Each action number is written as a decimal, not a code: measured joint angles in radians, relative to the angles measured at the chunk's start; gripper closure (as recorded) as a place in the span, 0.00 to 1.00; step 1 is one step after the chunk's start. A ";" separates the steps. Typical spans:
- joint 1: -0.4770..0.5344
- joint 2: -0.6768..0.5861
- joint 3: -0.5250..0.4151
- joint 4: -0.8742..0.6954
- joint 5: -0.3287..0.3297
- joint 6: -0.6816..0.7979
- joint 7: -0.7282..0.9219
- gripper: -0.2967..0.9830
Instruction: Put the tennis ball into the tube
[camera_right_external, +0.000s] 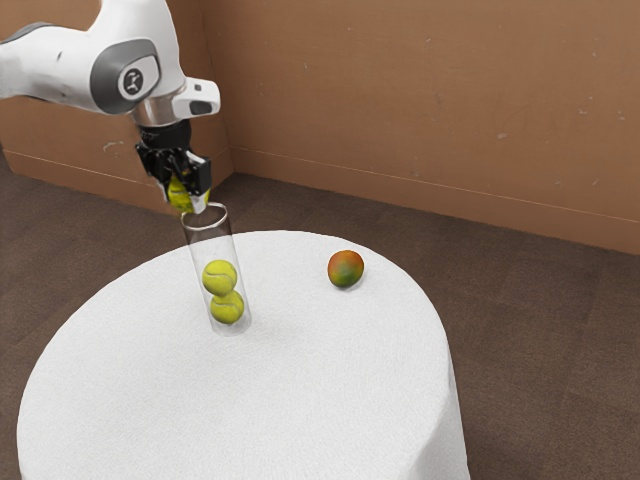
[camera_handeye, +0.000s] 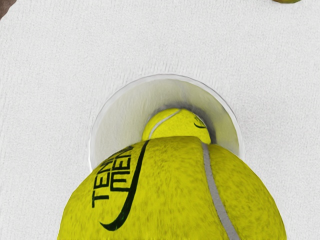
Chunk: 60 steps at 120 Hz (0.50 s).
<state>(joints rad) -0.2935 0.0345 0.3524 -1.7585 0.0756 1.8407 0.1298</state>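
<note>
Exterior view. Gripper (camera_right_external: 187, 197) fingers closed onto one tennis ball (camera_right_external: 180, 194), a finger on either side; the ball is held aloft at the fingertips. Clear tube (camera_right_external: 204, 244) stands upright on the round, white-covered table (camera_right_external: 300, 385), below the gripper and slightly toward the exterior view's right. Held ball is outside the tube, above and near its rim, offset toward the exterior view's left. Within the tube, well below the gripper: upper ball (camera_right_external: 219, 277) resting on lower ball (camera_right_external: 227, 307). Red-green fruit (camera_right_external: 346, 268) on the tabletop, lower than the gripper and well apart from it, past the tube toward the exterior view's right.

Wrist view. Held ball directly under the hand, seam and dark lettering visible, overlapping part of the tube's round mouth. Upper ball seen down inside the tube, partly hidden by the held one. White cloth around the tube; part of the fruit visible beyond it, away from the gripper.
</note>
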 joint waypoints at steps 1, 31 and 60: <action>0.002 0.005 -0.001 0.005 0.000 0.000 0.000 0.57; 0.017 0.077 -0.007 0.067 -0.002 -0.005 -0.002 0.57; 0.024 0.102 -0.010 0.086 -0.011 -0.007 0.000 0.54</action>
<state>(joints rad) -0.2698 0.1368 0.3422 -1.6728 0.0646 1.8336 0.1295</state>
